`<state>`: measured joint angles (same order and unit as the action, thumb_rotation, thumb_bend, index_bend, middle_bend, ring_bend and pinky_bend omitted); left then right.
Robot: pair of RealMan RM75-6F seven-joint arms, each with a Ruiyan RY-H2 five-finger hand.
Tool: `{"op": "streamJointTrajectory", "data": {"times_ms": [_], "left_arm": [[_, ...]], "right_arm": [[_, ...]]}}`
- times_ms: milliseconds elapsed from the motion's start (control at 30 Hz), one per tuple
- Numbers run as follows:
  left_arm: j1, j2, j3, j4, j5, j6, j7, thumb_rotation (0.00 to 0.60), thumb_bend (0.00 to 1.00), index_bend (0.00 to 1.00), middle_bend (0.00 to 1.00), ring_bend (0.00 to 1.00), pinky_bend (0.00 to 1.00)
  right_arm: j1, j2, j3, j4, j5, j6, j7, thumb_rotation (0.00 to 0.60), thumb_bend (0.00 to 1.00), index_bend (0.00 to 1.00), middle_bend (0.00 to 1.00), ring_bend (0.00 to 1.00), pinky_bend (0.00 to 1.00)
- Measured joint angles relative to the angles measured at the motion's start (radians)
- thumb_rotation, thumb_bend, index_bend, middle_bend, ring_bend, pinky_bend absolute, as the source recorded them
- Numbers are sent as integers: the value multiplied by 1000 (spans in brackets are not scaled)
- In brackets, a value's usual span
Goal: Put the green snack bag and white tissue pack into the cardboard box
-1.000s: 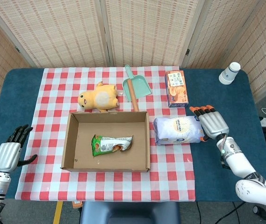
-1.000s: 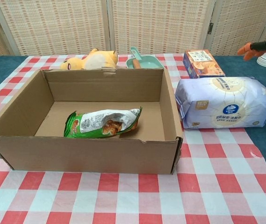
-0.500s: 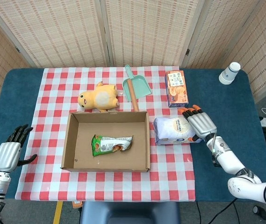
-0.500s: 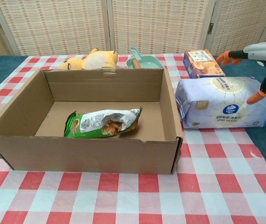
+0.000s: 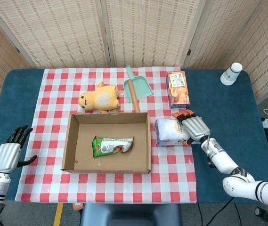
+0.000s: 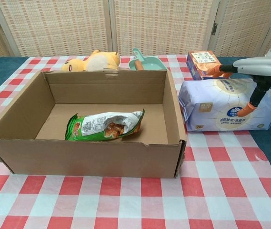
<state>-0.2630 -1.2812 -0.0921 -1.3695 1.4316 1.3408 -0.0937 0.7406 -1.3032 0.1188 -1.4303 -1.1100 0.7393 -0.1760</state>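
The open cardboard box (image 5: 84, 129) (image 6: 87, 157) sits mid-table. The green snack bag (image 5: 112, 144) (image 6: 104, 126) lies flat on its floor. Just right of the box, the white tissue pack (image 5: 168, 132) (image 6: 216, 107) lies on the checked cloth. My right hand (image 5: 193, 126) (image 6: 256, 69) hovers over the pack's right half, fingers stretched across its top and the thumb hanging down by its front face; the pack still rests on the table. My left hand (image 5: 9, 154) hangs at the table's left edge, fingers spread and holding nothing; the chest view does not show it.
Behind the box are a yellow plush toy (image 5: 98, 98) (image 6: 90, 61) and a green dustpan (image 5: 137, 88) (image 6: 147, 61). An orange snack carton (image 5: 178, 88) (image 6: 204, 64) stands just behind the tissue pack. A white cup (image 5: 231, 73) sits at the far right corner.
My right hand has moved left from the pack's right end to above its right half, the thumb coming down at the front face. The left hand, box and bag have not moved.
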Motion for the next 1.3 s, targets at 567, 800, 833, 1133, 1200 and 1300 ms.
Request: {"op": "streamJointTrajectory", "data": {"times_ms": [567, 800, 833, 1133, 1200, 1300], "left_arm": [[1, -1, -1, 1, -1, 3, -1, 600, 187, 121, 28, 0, 227], [1, -2, -1, 2, 0, 3, 0, 600, 187, 121, 27, 0, 227], [1, -2, -1, 2, 0, 3, 0, 600, 187, 121, 27, 0, 227], [0, -3, 0, 2, -1, 0, 1, 600, 187, 121, 28, 0, 227], [0, -3, 0, 1, 0, 0, 2, 600, 187, 121, 28, 0, 227], [0, -3, 1, -1, 1, 1, 9, 600, 188, 122, 27, 0, 227]], "right_arm": [[-17, -52, -3, 62, -56, 54, 44, 600, 0, 491, 345, 368, 571], [-26, -45, 5, 49, -78, 93, 47, 600, 0, 637, 441, 469, 672], [-27, -39, 7, 42, -80, 98, 46, 600, 0, 641, 443, 471, 673], [-36, 102, 47, -120, -85, 167, -12, 600, 0, 648, 452, 475, 674], [-35, 147, 64, -176, -78, 183, -43, 600, 0, 658, 462, 479, 678], [-27, 209, 96, -264, -61, 206, -95, 600, 0, 669, 471, 488, 688]]}}
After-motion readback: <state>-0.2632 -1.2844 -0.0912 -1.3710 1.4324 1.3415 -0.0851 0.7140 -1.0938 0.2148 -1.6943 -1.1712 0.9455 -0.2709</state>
